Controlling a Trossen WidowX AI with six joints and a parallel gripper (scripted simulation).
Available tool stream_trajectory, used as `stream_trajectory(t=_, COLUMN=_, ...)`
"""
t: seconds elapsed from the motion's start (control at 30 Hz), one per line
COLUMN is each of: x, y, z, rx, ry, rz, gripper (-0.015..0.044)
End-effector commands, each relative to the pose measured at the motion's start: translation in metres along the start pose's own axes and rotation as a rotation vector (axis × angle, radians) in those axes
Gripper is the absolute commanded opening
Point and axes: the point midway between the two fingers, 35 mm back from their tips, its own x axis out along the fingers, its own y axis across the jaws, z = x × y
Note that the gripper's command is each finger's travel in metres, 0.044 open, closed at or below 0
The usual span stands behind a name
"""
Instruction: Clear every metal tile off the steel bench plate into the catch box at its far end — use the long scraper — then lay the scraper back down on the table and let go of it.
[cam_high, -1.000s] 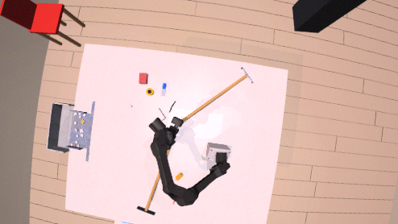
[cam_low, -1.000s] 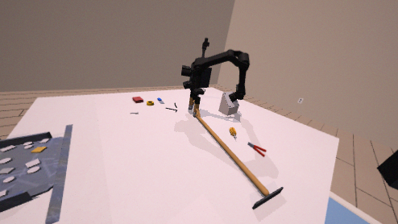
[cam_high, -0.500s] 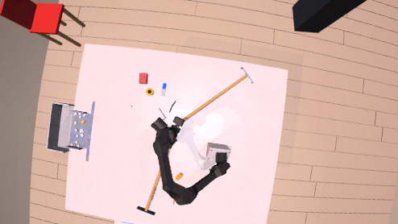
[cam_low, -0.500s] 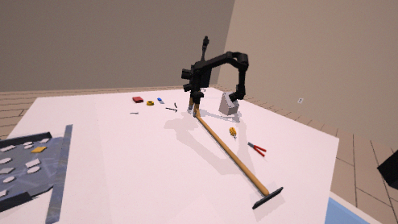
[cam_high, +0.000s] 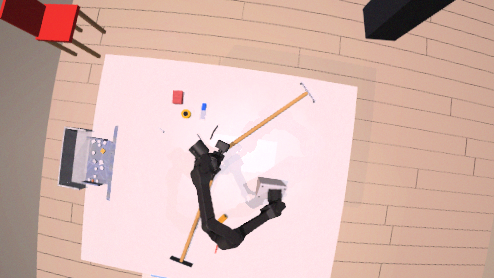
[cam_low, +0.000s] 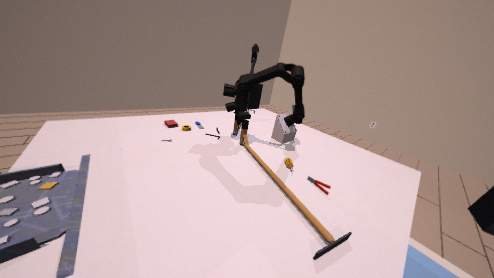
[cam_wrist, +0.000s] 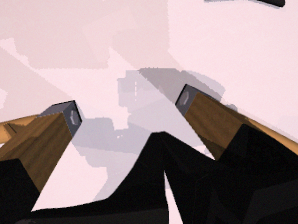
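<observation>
Top view, going left to right: you get the grey-walled catch box (cam_high: 75, 158) whole, butted up against the blue-grey steel bench plate (cam_high: 109, 162) (cam_low: 74, 220), while the exterior view only catches part of the plate and cuts off the box. Small pale tiles (cam_high: 101, 162) (cam_low: 41, 202) plus an orange one (cam_high: 103, 151) (cam_low: 48, 186) are sitting on the plate, so yeah, not cleared. Wrist view shows none of that, just two wooden grip blocks (cam_wrist: 42, 145) (cam_wrist: 212, 120) with grey metal ends.

Next along, the long wooden-handled tool with a flat black blade (cam_high: 190, 239) (cam_low: 292, 196) lies on the white worktop (cam_high: 135, 220) (cam_low: 165, 215) (cam_wrist: 45, 30). That's the one I'd call the scraper. Its blade end is well apart from the claw (cam_high: 212, 163) (cam_low: 243, 116) (cam_wrist: 159, 135), and the handle runs back to near it. The claw is open, fingers apart, with nothing between the grip blocks.

Right of that, the top view shows the second long wooden tool (cam_high: 270, 120) with its thin grey crosshead; the exterior view mostly hides it behind the arm. Exterior wins for the red-handled pliers (cam_low: 325, 185) though, since the arm covers most of them from above.
</observation>
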Motion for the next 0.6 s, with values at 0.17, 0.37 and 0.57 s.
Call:
stream_trajectory(t=0.17, x=0.0, y=-0.018, z=0.003, rx=0.0, ry=0.004, rz=-0.008, gripper=0.0)
stream_trajectory(t=0.37, x=-0.001, y=-0.028, z=0.004, rx=0.0, ry=0.003, rz=-0.01, gripper=0.0)
stream_trajectory(t=0.57, x=-0.002, y=-0.038, z=0.005, rx=0.001, ry=0.002, rz=-0.012, gripper=0.0)
